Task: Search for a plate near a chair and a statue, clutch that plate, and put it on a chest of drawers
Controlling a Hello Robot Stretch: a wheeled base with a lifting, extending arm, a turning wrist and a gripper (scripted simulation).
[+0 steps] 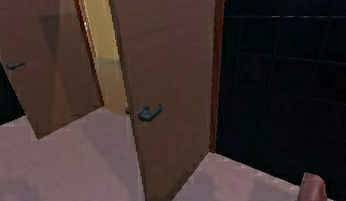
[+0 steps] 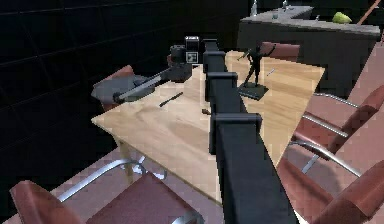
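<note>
closest to the camera in the arm side view, the dark square arm (image 2: 238, 150) rises from the bottom edge over a pale wooden table (image 2: 170, 135). beside it at the bottom left stands a reddish near chair (image 2: 60, 205). at the arm's far end sit the two white squares (image 2: 192, 45), and left of them the gripper (image 2: 122, 96) stretches its thin fingers (image 2: 148, 84) toward the table's left corner. a dark grey round plate (image 2: 104, 90) lies right at the fingertips, at that corner's edge. whether the fingers touch it, and whether they have hold of anything, i cannot tell. just behind the plate shows the reddish back of a second chair (image 2: 122, 73). a small dark stick (image 2: 171, 98) lies on the tabletop near the gripper's body. right of the arm a dark statue (image 2: 252, 62) stands upright on the table, well apart from the plate. more reddish side chairs (image 2: 345, 110) line the table's right side. farther back runs a dark counter (image 2: 310, 32) with a yellow-green thing (image 2: 343, 17) on top.

in the forward view a brown middle door (image 1: 169, 69) with a dark handle (image 1: 147, 113) stands ajar, a brown left door (image 1: 48, 56) stands beside it, and a strip of yellow wall (image 1: 102, 38) shows between them. a black tiled wall (image 1: 289, 71) takes the right, above pinkish floor (image 1: 65, 165).
</note>
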